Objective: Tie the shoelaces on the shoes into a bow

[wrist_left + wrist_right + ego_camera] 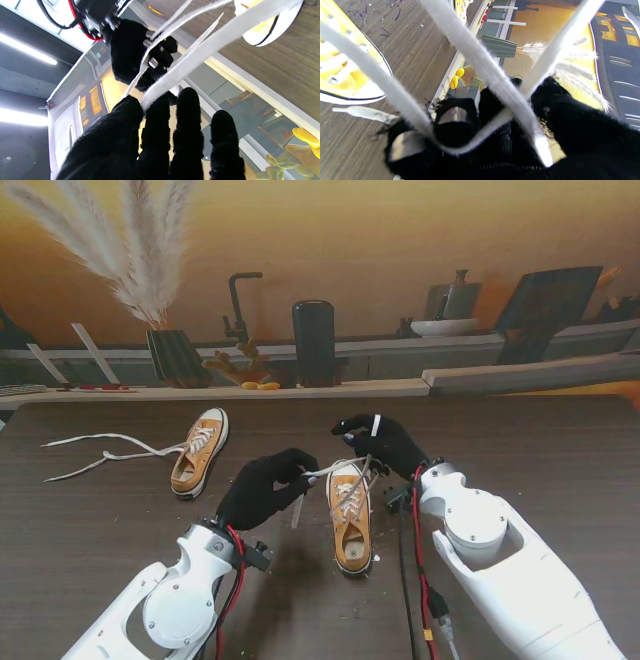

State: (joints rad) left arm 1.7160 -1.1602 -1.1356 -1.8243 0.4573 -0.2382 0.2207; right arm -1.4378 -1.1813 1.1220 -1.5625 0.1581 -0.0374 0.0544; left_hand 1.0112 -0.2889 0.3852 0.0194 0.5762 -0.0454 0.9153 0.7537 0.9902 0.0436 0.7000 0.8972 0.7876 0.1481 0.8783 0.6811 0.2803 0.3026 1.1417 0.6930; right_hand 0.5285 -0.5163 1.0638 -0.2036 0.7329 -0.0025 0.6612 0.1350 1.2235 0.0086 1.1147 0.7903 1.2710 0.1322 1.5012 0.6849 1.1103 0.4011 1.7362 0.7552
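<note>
Dark wood-grain table (560, 450) runs across the scene, with a shelf along its far edge carrying a vase of pampas grass (140, 250), a black tap and a dark upright block, all against an orange wall. Two yellow canvas shoes sit on the table. The left shoe (199, 451) lies far and to the left, its white laces (100, 452) untied and trailing out leftward over the wood. The near shoe (350, 515) sits near the middle between both arms, toe pointing away from the robot.

Black-gloved left hand (262, 488) hovers just left of the near shoe, fingers pressed together on a flat white lace (205, 47); the left wrist view shows that lace pinched between thumb and forefinger and running taut toward the shoe's toe. Black-gloved right hand (385, 442) sits just beyond the toe on the right side, fingers curled. From the right wrist view, lace strands (480, 60) cross over each other and one loops around its curled fingers (455, 125), so it is closed on the lace too. A loose lace tip (362, 113) hangs in the air beside that shoe
</note>
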